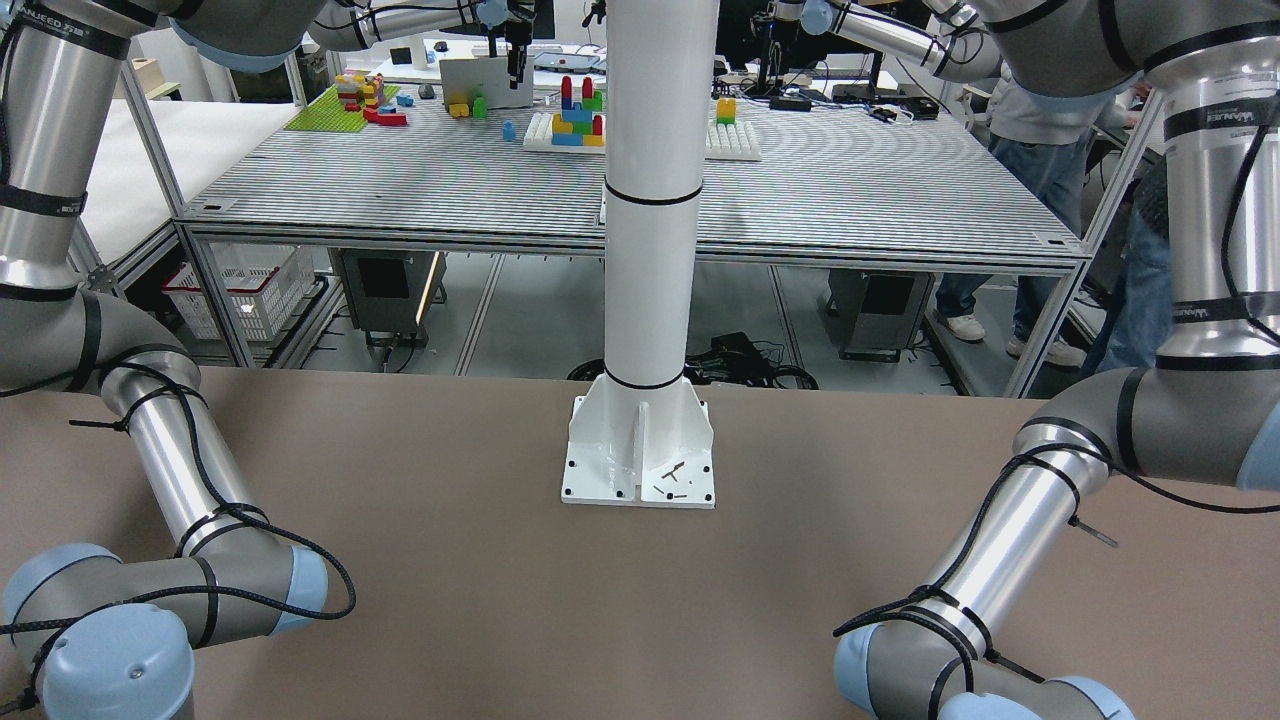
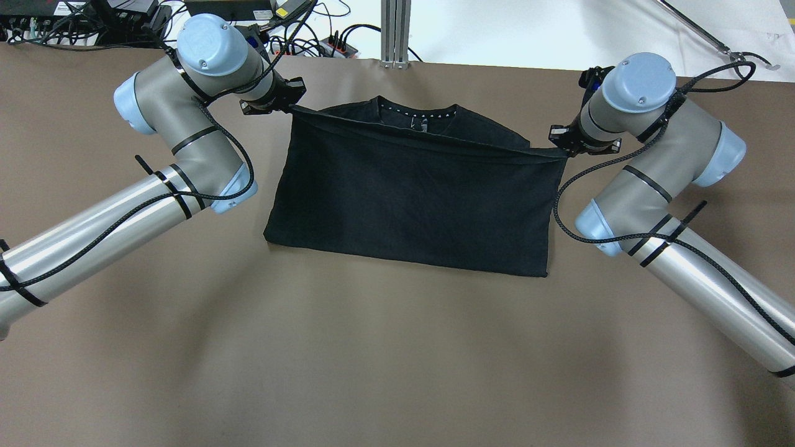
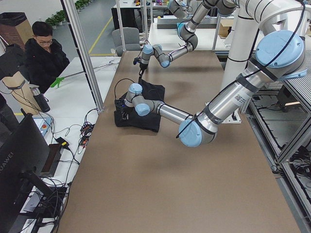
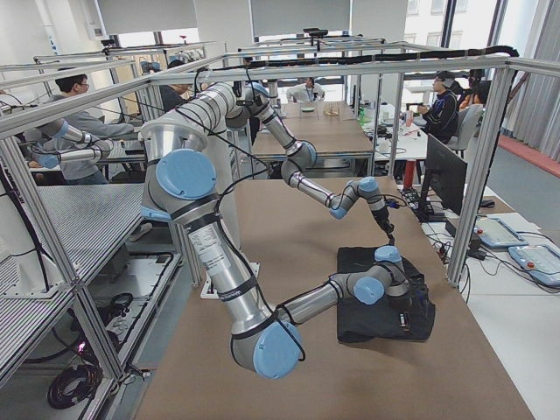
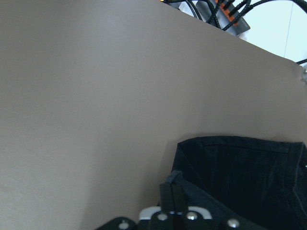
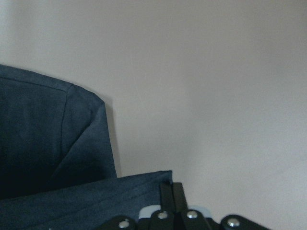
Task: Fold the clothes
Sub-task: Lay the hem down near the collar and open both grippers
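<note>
Black clothes, taut edge held by left gripper, right gripper

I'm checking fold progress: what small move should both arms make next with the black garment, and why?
Probably open both grippers to let the edge drop. The left gripper and right gripper pinch the corners of the folded-over edge of the black garment, taut just short of the collar.
</note>
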